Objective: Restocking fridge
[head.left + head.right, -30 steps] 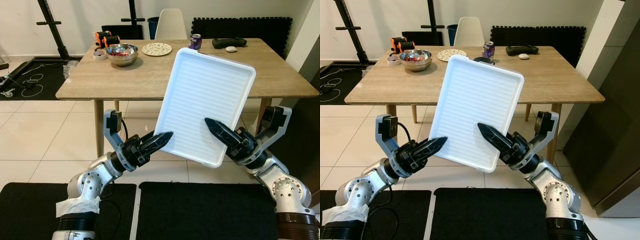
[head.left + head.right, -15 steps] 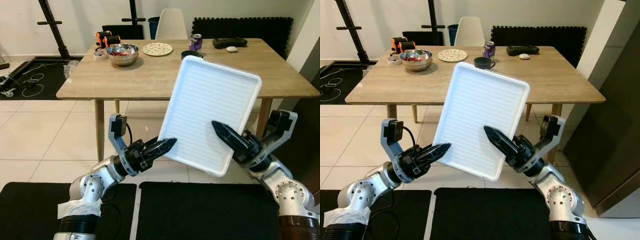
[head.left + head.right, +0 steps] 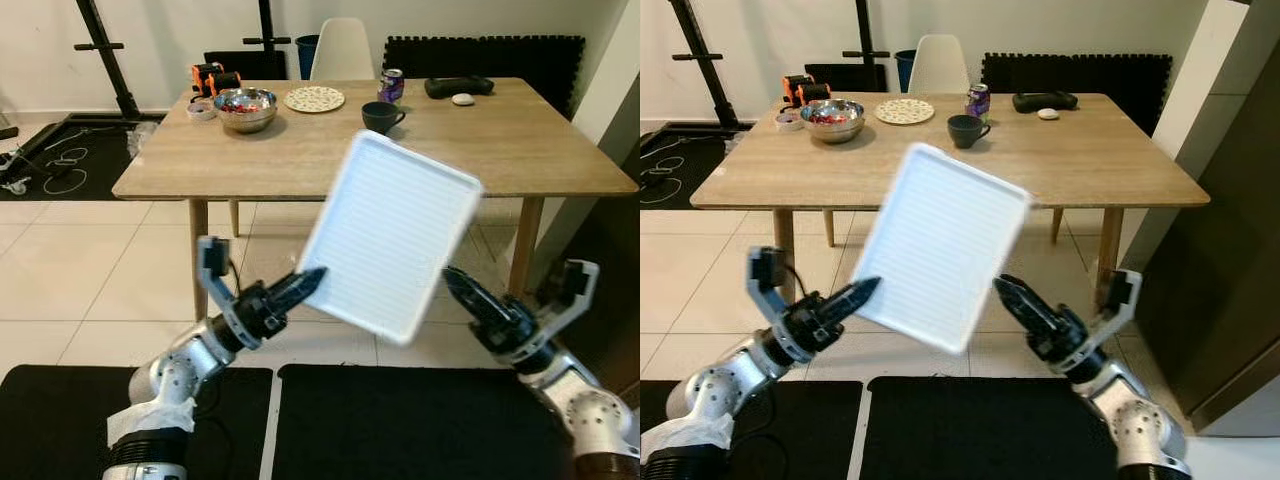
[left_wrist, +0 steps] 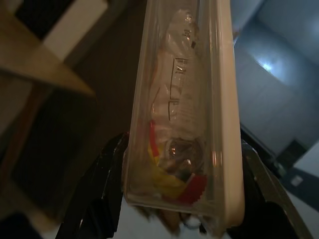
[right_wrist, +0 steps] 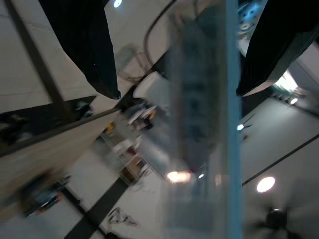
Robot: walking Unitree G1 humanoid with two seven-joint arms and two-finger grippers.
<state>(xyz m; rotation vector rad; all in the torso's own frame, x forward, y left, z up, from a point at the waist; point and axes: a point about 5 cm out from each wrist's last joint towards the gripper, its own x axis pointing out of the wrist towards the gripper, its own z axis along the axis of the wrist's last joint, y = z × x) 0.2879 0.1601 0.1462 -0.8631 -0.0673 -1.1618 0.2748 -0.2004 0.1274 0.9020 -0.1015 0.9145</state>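
A flat white tray [image 3: 390,235] hangs tilted and blurred in the air in front of the wooden table [image 3: 300,160]. My left gripper [image 3: 303,283] is shut on the tray's lower left edge. In the left wrist view the tray [image 4: 189,99] is a clear tub under a white lid, with red and yellow items inside, and a black finger [image 4: 94,184] sits on each side. My right gripper [image 3: 458,285] stands open just right of the tray's lower corner, apart from it. In the right wrist view the blurred tray edge [image 5: 204,124] runs between its spread fingers [image 5: 84,45].
On the table stand a steel bowl [image 3: 245,106], a patterned plate [image 3: 314,98], a dark mug [image 3: 381,116], a can [image 3: 391,83] and a black controller [image 3: 457,86]. A white chair [image 3: 338,48] is behind. Black mats [image 3: 400,420] lie underfoot. A dark cabinet [image 3: 1230,250] stands right.
My right gripper has let go of the tray and dropped away to the lower right. The tray has swung left in the left gripper, uncovering the mug.
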